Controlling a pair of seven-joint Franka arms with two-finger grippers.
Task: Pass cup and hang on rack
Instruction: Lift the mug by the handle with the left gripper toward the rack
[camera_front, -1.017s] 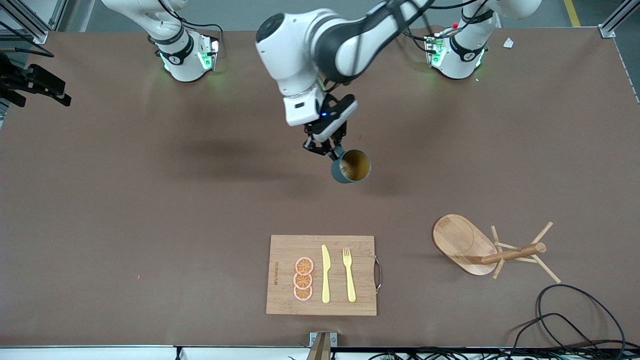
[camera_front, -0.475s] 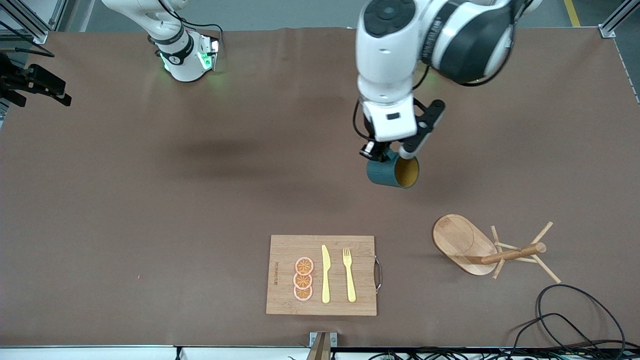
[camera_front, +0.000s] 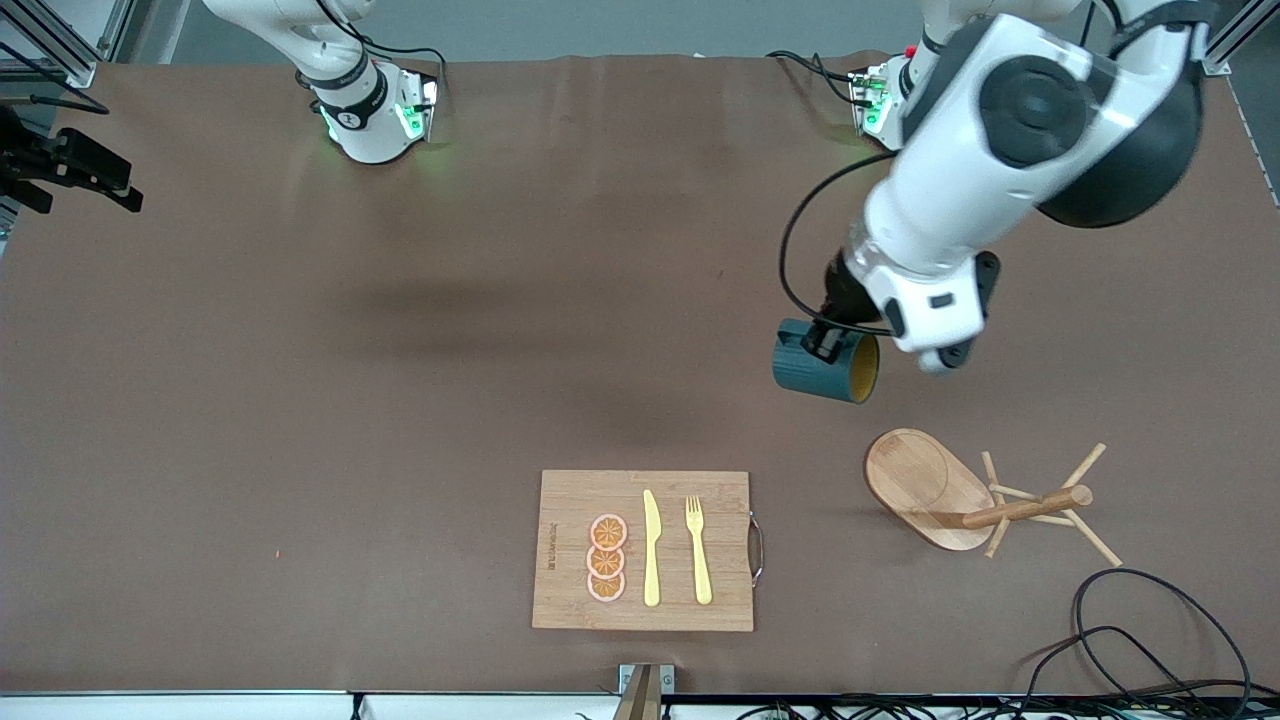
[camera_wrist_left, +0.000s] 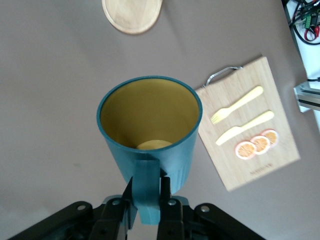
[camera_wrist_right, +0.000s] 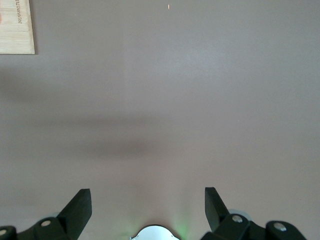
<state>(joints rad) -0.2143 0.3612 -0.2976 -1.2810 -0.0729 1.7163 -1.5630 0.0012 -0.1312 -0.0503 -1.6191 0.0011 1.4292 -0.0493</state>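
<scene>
Front view: left pincer (camera_front: 822, 343) up over bare brown table (camera_front: 300, 400), clamped on the handle of the cup (camera_front: 826, 362). Cup is teal, mustard inside, tipped on its side in the air, mouth facing the left arm's end of the table. Rack (camera_front: 985, 500) stands on the table near the left arm's end, nearer the front camera than the spot under the cup; oval base, post, thin pegs. Cutting board (camera_front: 643, 550) toward the middle, close to the front edge, carrying a yellow knife (camera_front: 651, 549), yellow fork (camera_front: 697, 550) and three orange slices (camera_front: 607, 558). Small printed text on the board's edge, unreadable. Right arm waits, pincer seen at the far left edge.

Left wrist view: fingers (camera_wrist_left: 129, 197) shut on the cup's handle, cup (camera_wrist_left: 150, 125) mouth open to the camera. Board (camera_wrist_left: 250, 145) logo too small to read.

Right wrist view: right pincer (camera_wrist_right: 148, 205) spread open, holding nothing, over bare table.
</scene>
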